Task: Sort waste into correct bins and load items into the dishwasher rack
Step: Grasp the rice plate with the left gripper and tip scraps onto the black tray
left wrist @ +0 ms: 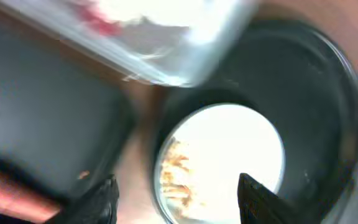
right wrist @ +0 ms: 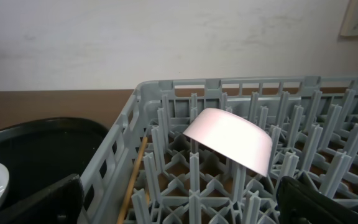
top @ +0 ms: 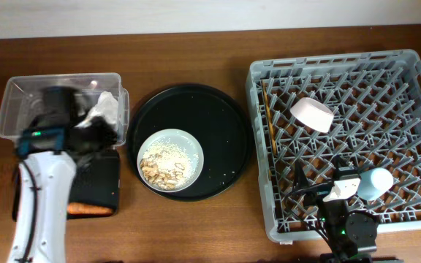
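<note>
Three items, white bowl (top: 312,115), chopsticks (top: 270,117) and light-blue cup (top: 376,183), sit in the dishwasher rack (top: 342,60), so I'd say you're on the plate (top: 188,142) of rice (top: 163,168) on the round black tray (top: 218,117): your left gripper (left wrist: 179,190), spread and empty like the right gripper (right wrist: 179,199), must pinch its rim

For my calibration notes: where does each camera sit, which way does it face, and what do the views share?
Overhead: above the table, facing straight down on the large grey plastic dishwasher rack and round black tray; left arm and right arm show.
Left wrist: over the pale round plate of rice, facing down; open left pincer at the bottom.
Right wrist: low over the rack, facing the wall past the small white bowl; open right pincer.
Shared: plate in all three.
</note>
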`<state>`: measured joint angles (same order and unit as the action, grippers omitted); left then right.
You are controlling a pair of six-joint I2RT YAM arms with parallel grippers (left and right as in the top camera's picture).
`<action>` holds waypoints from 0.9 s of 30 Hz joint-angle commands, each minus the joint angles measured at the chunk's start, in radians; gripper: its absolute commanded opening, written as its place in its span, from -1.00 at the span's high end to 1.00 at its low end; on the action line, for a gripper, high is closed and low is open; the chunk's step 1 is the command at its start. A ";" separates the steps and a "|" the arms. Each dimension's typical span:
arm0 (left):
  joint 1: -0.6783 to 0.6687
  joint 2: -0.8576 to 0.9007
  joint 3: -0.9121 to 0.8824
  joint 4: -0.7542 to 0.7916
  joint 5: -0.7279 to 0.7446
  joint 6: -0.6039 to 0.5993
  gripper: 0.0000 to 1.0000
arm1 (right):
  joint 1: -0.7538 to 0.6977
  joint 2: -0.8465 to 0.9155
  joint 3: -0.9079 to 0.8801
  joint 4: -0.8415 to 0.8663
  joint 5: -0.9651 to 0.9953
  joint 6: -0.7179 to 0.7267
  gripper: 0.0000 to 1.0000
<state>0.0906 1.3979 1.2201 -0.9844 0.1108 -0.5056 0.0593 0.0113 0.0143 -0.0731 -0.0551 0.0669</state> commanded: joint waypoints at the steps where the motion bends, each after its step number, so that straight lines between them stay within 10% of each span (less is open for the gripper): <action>1: -0.270 0.029 0.013 0.035 -0.042 0.178 -0.18 | -0.008 -0.006 -0.009 0.003 -0.013 -0.007 -0.96; 11: -0.767 0.408 0.013 0.156 -0.269 0.186 0.03 | -0.008 -0.006 -0.009 0.003 -0.013 -0.007 -0.96; 16: -0.806 0.536 0.013 0.170 -0.288 0.210 0.18 | -0.008 -0.006 -0.009 0.003 -0.013 -0.007 -0.96; 20: -0.807 0.568 0.013 0.172 -0.354 0.242 0.99 | -0.008 -0.006 -0.009 0.003 -0.013 -0.007 -0.96; 27: -0.808 0.541 0.133 0.014 -0.452 0.151 1.00 | -0.008 -0.006 -0.009 0.003 -0.013 -0.007 -0.97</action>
<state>-0.7216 1.9415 1.2613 -0.8837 -0.2760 -0.2893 0.0589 0.0113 0.0143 -0.0731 -0.0551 0.0662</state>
